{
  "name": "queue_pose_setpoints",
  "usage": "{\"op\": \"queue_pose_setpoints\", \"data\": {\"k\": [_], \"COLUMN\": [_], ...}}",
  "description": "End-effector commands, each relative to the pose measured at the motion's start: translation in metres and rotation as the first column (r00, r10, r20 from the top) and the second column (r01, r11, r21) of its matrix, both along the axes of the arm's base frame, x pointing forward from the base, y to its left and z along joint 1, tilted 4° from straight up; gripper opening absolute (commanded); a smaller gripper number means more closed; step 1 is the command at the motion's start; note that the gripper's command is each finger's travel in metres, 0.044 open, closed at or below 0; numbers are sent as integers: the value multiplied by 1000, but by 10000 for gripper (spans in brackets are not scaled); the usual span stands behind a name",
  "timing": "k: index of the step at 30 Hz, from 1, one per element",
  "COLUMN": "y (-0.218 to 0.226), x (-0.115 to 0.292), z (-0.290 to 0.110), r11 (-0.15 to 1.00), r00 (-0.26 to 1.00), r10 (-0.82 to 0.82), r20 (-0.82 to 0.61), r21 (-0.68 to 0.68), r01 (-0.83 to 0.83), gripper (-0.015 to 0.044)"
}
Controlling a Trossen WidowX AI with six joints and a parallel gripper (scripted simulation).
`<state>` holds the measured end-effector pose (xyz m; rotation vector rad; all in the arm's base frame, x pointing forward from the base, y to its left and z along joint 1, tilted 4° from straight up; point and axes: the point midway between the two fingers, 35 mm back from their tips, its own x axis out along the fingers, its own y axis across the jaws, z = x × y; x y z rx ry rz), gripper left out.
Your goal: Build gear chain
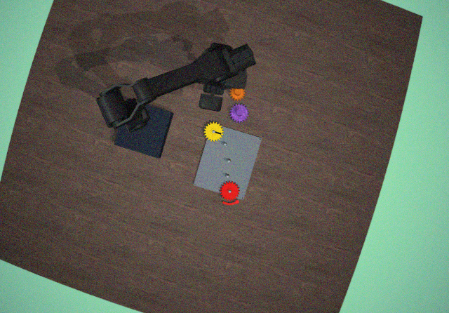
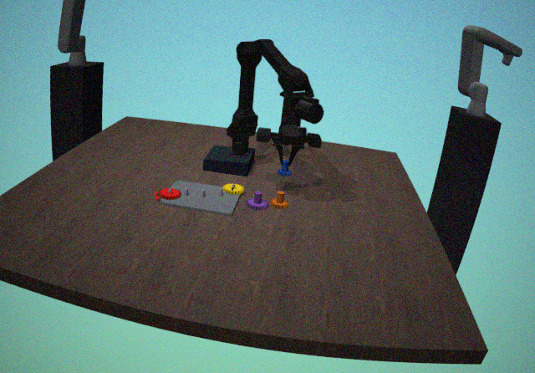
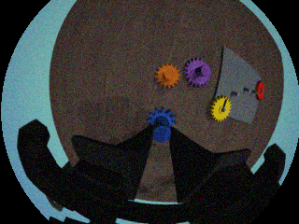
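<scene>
My gripper point(image 2: 285, 164) point(image 3: 161, 130) is shut on the hub of the blue gear point(image 2: 284, 172) point(image 3: 162, 116) and holds it upright above the table; the arm hides it in the top view. The orange gear point(image 1: 237, 93) point(image 2: 279, 203) point(image 3: 167, 76) and larger purple gear point(image 1: 238, 113) point(image 2: 257, 203) point(image 3: 197, 72) stand on the table, hubs up. The grey board point(image 1: 244, 157) point(image 2: 216, 206) point(image 3: 234, 70) bears the yellow gear point(image 1: 210, 132) point(image 2: 233, 188) point(image 3: 220, 108) at one end and the red gear point(image 1: 229, 188) point(image 2: 169, 194) point(image 3: 260, 91) at the other. Three empty pegs stand between them.
The arm's dark base point(image 1: 156, 135) point(image 2: 226, 161) stands beside the board. The red arrow point(image 1: 230, 203) lies at the red gear's outer side. Two grey arms on dark pedestals point(image 2: 77, 109) point(image 2: 464, 179) stand beyond the table.
</scene>
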<state>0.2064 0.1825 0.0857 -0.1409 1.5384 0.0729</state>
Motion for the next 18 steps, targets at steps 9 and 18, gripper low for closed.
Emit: {"op": "queue_pose_setpoints", "data": {"k": [9, 18], "y": [0, -2], "x": [-5, -10], "z": [33, 56], "r11": [1000, 1000], "r00": [1000, 1000], "r10": [-3, -2], "r20": [3, 3], "r21": [3, -1], "r01": [3, 2], "gripper": [0, 0]}}
